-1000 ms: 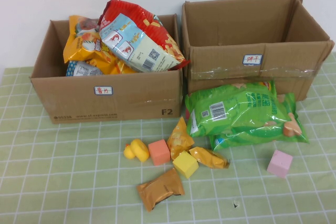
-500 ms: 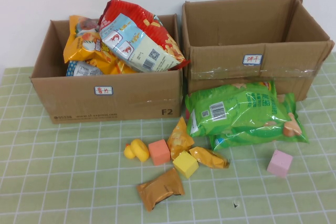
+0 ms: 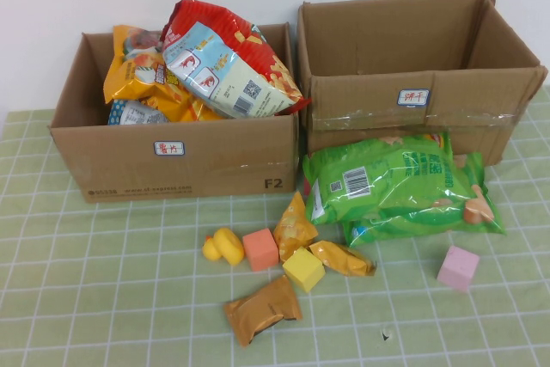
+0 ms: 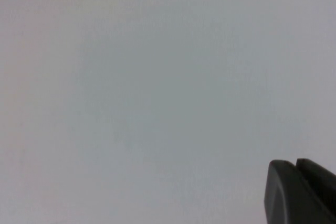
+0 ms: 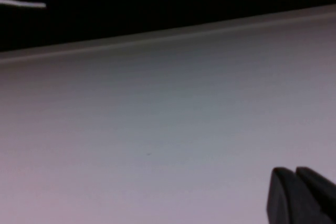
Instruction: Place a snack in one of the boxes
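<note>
Far left on the bench (image 3: 77,281), the left box (image 3: 172,161) is heaped with snack bags, a red-and-blue bag (image 3: 228,62) lying on top and yellow bags (image 3: 142,75) under it. Near that box, out on the green checked cloth, a yellow duck (image 3: 225,246) touches an orange cube (image 3: 260,248). Just right of them an orange snack packet (image 3: 294,226) stands over a yellow cube (image 3: 303,269), with a second small orange packet (image 3: 342,258) beside it. Nearest of all lies a brown wrapped snack (image 3: 262,308). Moving right, two green bags (image 3: 395,186) lie stacked against the front of the right box (image 3: 421,75), which is open, its floor hidden. Far right, a pink cube (image 3: 458,267) sits alone.

Neither arm shows from above. The left claw (image 4: 300,192) shows only as a dark tip against a blank pale surface, its two dark fingertips pressed together, clenched on nothing. The right claw (image 5: 299,196) is likewise clenched and holding nothing, before a pale surface with a dark band.
</note>
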### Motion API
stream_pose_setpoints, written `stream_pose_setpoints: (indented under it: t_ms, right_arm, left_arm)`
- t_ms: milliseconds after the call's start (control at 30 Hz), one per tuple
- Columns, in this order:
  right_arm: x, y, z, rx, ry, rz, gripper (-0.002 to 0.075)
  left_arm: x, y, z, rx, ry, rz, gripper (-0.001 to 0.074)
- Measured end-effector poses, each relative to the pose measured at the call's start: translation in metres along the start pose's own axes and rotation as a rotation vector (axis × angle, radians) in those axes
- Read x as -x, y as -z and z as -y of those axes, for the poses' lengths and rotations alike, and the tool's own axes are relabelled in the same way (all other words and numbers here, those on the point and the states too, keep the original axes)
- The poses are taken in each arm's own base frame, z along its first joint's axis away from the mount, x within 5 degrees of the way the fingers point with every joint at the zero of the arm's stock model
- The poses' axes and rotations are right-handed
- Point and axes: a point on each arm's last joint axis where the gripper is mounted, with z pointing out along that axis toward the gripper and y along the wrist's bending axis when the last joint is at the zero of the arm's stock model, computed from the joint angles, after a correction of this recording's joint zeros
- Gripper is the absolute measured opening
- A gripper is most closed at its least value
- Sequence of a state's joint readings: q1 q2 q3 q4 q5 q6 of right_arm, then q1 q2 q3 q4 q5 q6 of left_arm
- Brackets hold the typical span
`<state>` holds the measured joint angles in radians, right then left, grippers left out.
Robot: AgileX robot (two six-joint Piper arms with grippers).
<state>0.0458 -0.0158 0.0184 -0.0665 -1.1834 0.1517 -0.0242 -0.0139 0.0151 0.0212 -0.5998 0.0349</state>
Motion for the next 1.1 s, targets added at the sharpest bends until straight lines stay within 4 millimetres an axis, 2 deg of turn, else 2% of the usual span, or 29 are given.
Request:
stream_pose_setpoints:
  t_ms: [100, 167, 267, 400, 533, 633, 700, 933, 1100]
  right_arm:
    - [0.007, -0.010, 0.000, 0.000, -0.006, 0.001, -0.0002]
    - [0.009, -0.023, 0.000, -0.015, -0.006, -0.078, -0.0002]
    - [0.010, -0.044, 0.003, -0.059, -0.005, -0.316, -0.0002]
    - [0.008, -0.055, 0.006, -0.123, 0.011, -0.690, -0.0002]
    - [-0.015, -0.046, 0.009, -0.175, -0.002, -1.019, -0.0002]
    - [-0.028, -0.035, 0.009, -0.215, -0.082, -1.150, -0.0002]
    - [-0.037, -0.029, 0.007, -0.244, -0.166, -1.194, -0.0002]
    - [-0.053, -0.011, 0.005, -0.295, -0.281, -1.243, -0.0002]
    - [-0.075, 0.004, 0.010, -0.331, -0.277, -1.216, -0.0002]
  left_arm:
    - [0.009, -0.007, -0.001, -0.004, -0.009, -0.064, -0.0001]
    - [0.021, -0.014, -0.002, -0.006, -0.018, -0.135, -0.0001]
    - [0.037, -0.021, -0.004, -0.008, -0.040, -0.279, -0.0001]
    - [0.027, -0.031, -0.005, -0.024, -0.061, -0.518, -0.0001]
    - [0.008, -0.035, -0.004, -0.039, -0.067, -0.707, -0.0001]
    - [-0.003, -0.035, -0.003, -0.048, -0.067, -0.812, -0.0001]
    - [-0.009, -0.036, -0.002, -0.051, -0.036, -0.874, -0.0001]
    - [-0.017, -0.039, -0.001, -0.051, 0.000, -0.929, -0.0001]
    - [-0.017, -0.039, 0.000, -0.049, 0.019, -0.929, -0.0001]
